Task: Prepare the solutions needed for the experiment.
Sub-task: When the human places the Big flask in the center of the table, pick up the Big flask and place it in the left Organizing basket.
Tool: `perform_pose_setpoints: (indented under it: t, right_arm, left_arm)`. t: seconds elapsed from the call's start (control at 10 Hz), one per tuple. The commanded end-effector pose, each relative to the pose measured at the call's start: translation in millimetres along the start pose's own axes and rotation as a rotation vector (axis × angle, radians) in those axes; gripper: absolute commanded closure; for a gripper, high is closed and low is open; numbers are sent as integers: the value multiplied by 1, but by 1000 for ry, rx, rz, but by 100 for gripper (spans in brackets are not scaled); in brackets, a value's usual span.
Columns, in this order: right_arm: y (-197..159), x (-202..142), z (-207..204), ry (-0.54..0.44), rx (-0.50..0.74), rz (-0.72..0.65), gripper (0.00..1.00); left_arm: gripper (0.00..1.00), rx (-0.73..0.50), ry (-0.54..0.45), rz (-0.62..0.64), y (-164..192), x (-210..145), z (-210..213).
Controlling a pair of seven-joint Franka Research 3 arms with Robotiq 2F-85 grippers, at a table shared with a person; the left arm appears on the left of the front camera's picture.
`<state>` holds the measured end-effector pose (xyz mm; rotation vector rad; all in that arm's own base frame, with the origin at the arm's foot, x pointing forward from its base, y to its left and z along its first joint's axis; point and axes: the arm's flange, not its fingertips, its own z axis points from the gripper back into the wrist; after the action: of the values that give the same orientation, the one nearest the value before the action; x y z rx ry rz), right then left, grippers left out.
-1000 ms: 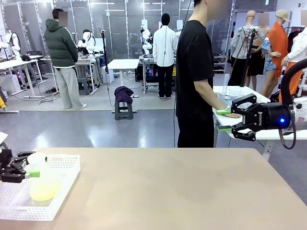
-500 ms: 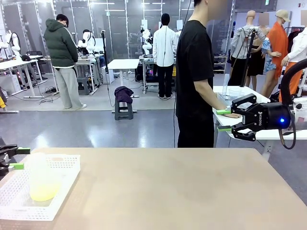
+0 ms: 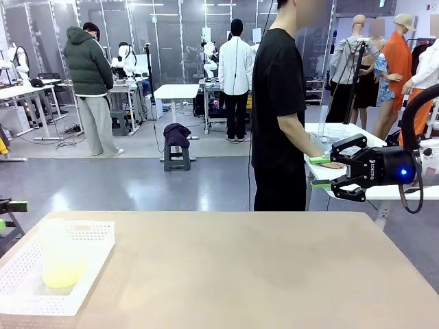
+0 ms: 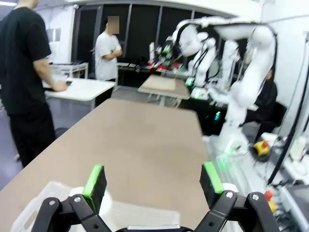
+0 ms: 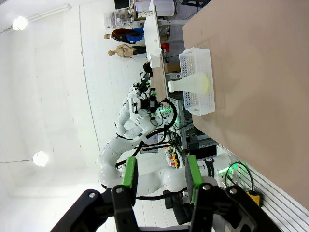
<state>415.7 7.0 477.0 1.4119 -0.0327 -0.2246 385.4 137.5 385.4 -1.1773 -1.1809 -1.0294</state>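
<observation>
The solutions (image 3: 62,274) are sitting as a shallow yellow-green layer in the bottom of a frosted conical flask (image 3: 60,253), which is standing upright in a white perforated tray (image 3: 92,257) at the table's (image 3: 260,274) near left corner. The left gripper (image 3: 8,214) is hanging at the picture's left edge, just beyond the tray's far left corner and near the flask, fingers spread wide with nothing between them; in the left wrist view its green pads (image 4: 94,180) are pointing across the table toward the person (image 3: 278,110), with the tray rim (image 4: 43,195) low under them. So the flask is lying below and toward the robot's right of those fingers, its long axis vertical. The right gripper (image 3: 319,171) is hovering well apart at the far right, jaws partly parted and gripping nothing; its wrist view is showing the flask (image 5: 189,83) far off across the tabletop. The left arm is clearly the nearer one, so any next grasp is likely falling to it, coming in sideways at the neck.
</observation>
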Motion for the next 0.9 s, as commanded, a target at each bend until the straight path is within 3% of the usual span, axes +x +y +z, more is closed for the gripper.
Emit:
perform_pose_setpoints:
  t: [0.0,0.2,0.6,0.8]
  right_arm:
    - [1,0,1,6,9,3,49]
    - [1,0,1,6,9,3,49]
    - [1,0,1,6,9,3,49]
    - [1,0,1,6,9,3,49]
  left_arm:
    - [0,45,-83,160,-19,35,-16]
    - [0,85,-125,303,-26,55,-56]
    - [0,-104,26,568,-24,76,-149]
    - [0,-247,58,840,-15,78,-171]
